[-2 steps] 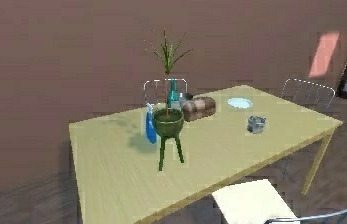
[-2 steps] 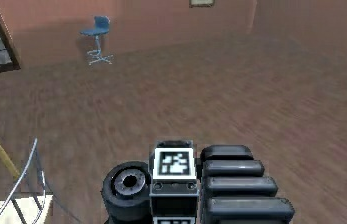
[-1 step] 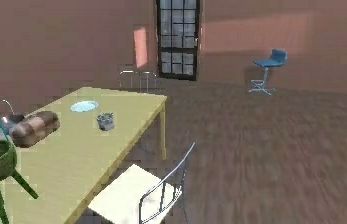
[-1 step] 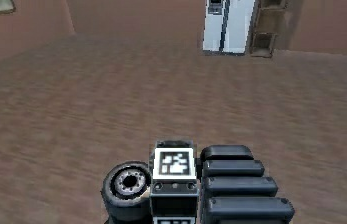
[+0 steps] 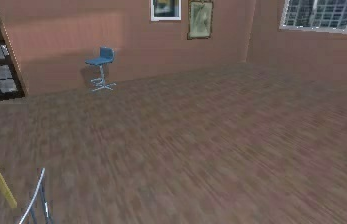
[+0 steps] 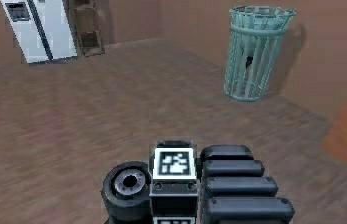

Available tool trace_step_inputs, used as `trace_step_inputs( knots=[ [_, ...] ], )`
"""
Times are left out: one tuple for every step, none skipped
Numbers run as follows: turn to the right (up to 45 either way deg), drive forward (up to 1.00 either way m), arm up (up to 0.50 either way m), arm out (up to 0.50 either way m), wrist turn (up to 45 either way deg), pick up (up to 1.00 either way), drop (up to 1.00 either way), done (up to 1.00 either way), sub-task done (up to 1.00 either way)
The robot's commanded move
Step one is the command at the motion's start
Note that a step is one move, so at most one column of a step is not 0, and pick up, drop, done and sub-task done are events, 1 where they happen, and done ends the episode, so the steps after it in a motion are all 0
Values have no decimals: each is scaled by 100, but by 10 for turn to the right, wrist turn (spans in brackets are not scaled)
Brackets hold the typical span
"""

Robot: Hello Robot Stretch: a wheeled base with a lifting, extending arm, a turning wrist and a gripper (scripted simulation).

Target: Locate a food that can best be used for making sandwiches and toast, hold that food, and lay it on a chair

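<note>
Arm side view: a teal slatted bin (image 6: 258,50) stands far right, contents unclear; the gripper (image 6: 129,187) sits near, and I cannot tell its fingers' state or load.

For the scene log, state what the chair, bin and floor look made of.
Chair: smooth blue seat, probably plastic; pale grey stem and base, likely metal. Bin: thin teal bars with gaps, apparently painted wire. Floor: brown plank lines, wood or laminate, matte.

The forward view tilts down toward a distant chair (image 5: 101,66). The arm side view faces a far fridge (image 6: 39,30) across the same floor (image 6: 101,110).
</note>
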Motion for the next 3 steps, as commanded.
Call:
trace_step_inputs(
  knots=[
    [30,0,0,0,0,0,0,0,0],
    [-450,0,0,0,0,0,0,0,0],
    [-420,0,0,0,0,0,0,0,0]
  ],
)
